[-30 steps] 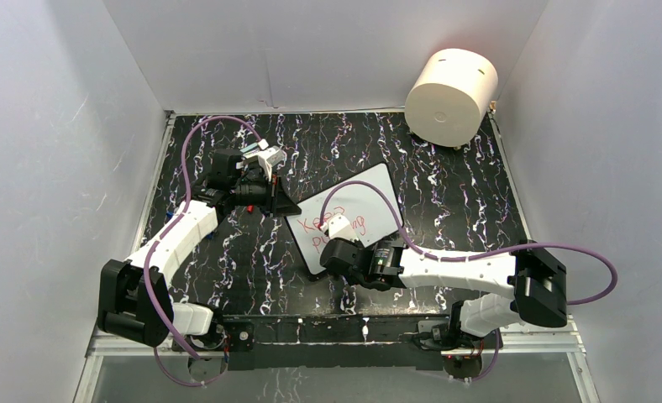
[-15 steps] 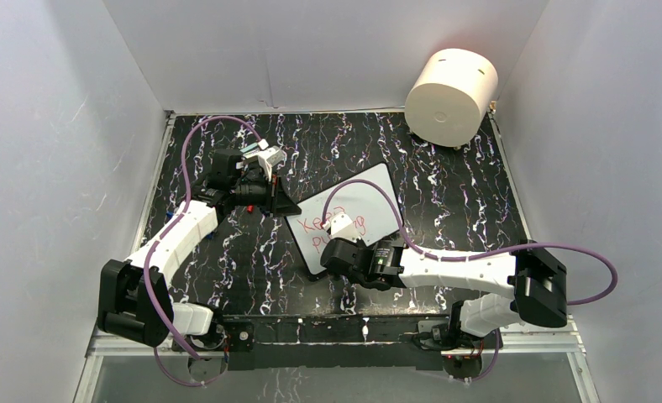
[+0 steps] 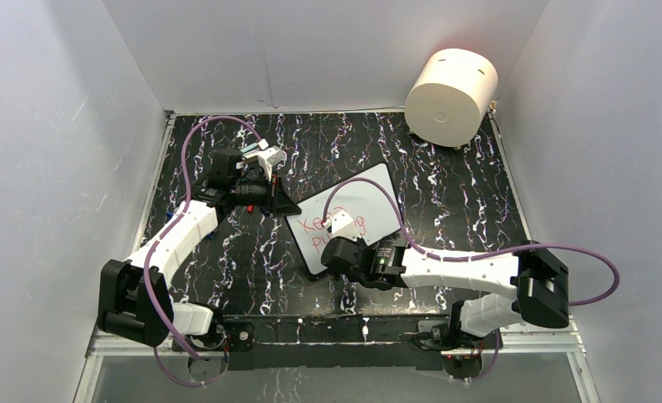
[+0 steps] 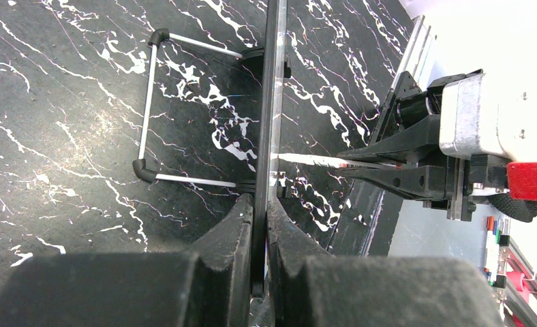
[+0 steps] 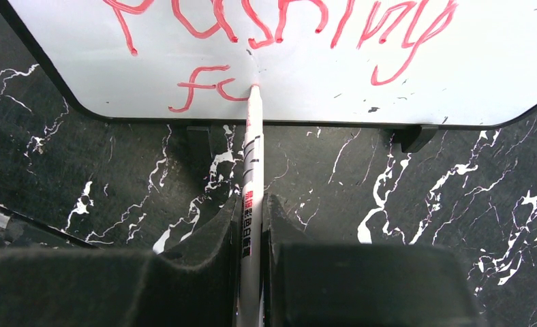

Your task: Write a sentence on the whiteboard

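Right wrist: right gripper (image 5: 252, 221) clamped tight on marker (image 5: 251, 157), tip touching whiteboard (image 5: 456, 82) at 12 o'clock; sentence (image 5: 279, 20) barely into third line. Left gripper (image 4: 259, 211) closed on its rim. Next, likely: finish "forward" with steady contact.

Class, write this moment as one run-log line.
left gripper: shut on whiteboard edge | right gripper: shut on marker | tip: on board, third line begun | sentence: unfinished

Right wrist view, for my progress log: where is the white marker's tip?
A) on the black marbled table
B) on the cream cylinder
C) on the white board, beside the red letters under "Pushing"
C: held by the right gripper, the white marker meets the black-rimmed whiteboard at the red letters.
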`<state>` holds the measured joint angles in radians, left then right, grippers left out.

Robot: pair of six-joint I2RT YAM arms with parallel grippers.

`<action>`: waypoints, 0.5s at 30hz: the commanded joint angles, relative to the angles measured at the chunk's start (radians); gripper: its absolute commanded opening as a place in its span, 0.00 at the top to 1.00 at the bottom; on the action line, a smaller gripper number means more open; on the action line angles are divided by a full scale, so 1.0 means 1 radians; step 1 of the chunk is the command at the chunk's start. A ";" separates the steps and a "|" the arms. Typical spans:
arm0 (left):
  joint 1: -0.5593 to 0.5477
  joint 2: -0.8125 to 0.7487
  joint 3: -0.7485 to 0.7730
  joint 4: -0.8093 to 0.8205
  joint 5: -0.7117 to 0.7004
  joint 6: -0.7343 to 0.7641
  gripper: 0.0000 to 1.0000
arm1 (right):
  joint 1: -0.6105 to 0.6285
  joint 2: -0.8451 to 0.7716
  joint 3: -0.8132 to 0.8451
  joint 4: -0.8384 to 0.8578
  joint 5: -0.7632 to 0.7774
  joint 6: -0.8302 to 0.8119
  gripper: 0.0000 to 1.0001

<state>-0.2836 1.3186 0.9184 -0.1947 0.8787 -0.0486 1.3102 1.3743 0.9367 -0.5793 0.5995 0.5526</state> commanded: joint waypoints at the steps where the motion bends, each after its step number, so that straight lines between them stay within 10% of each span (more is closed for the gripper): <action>1: -0.006 0.031 -0.018 -0.059 -0.125 0.023 1.00 | -0.005 -0.040 0.016 0.055 0.042 0.001 1.00; 15: -0.007 0.033 -0.017 -0.059 -0.123 0.022 1.00 | -0.005 -0.037 0.028 0.068 -0.002 -0.029 1.00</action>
<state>-0.2836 1.3190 0.9184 -0.1947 0.8787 -0.0486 1.3090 1.3659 0.9367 -0.5629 0.5976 0.5343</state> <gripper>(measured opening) 0.062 0.197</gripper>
